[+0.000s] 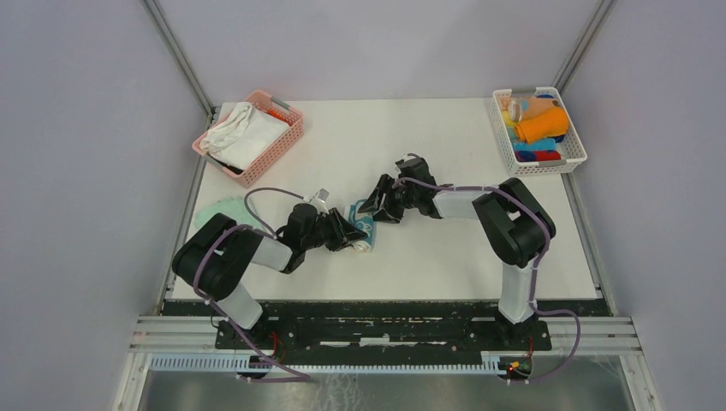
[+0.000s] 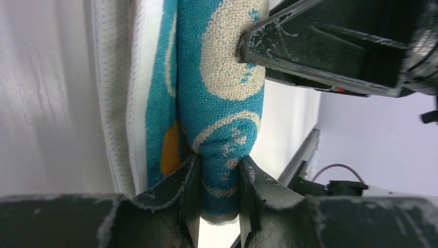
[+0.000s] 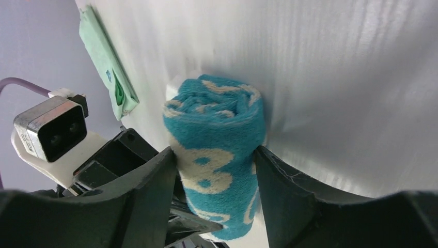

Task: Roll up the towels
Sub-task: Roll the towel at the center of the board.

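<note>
Teal-printed towel (image 1: pixel 363 224): you have it rolled into a fat cylinder, lying on the white tabletop (image 1: pixel 411 145) a little left of centre, caught between both end effectors.

Around it, your left arm (image 1: pixel 224 257) reaches in from the lower left and your right arm (image 1: pixel 514 224) folds across from the right, so the two wrists meet over the roll. At the far left corner stands the pink mesh basket (image 1: pixel 282 145) with a crumpled white cloth (image 1: pixel 244 133) in it. At the far right corner the white basket (image 1: pixel 572 154) holds a rolled orange towel (image 1: pixel 541 126), a peach towel (image 1: pixel 522 107) behind it, and smaller blue and red pieces that cannot be told apart. The mint green towel (image 1: pixel 214 210) lies flat by the left edge of the tabletop, just beside your left arm; the right wrist view shows a blue mark on it (image 3: pixel 106 62).

Your left end effector (image 2: pixel 219 170) is pinching one end of the roll (image 2: pixel 222 93): both its fingers (image 2: pixel 188 181) press into the terry from either side and dent it.

Your right end effector (image 3: pixel 214 155) straddles the other end of the roll (image 3: pixel 217 119) with its jaws spread wide. One finger (image 3: pixel 160 175) lies against the cloth; whether the other touches it you cannot tell. From the left wrist, one of those right fingers (image 2: pixel 330 46) rests on top of the roll.
</note>
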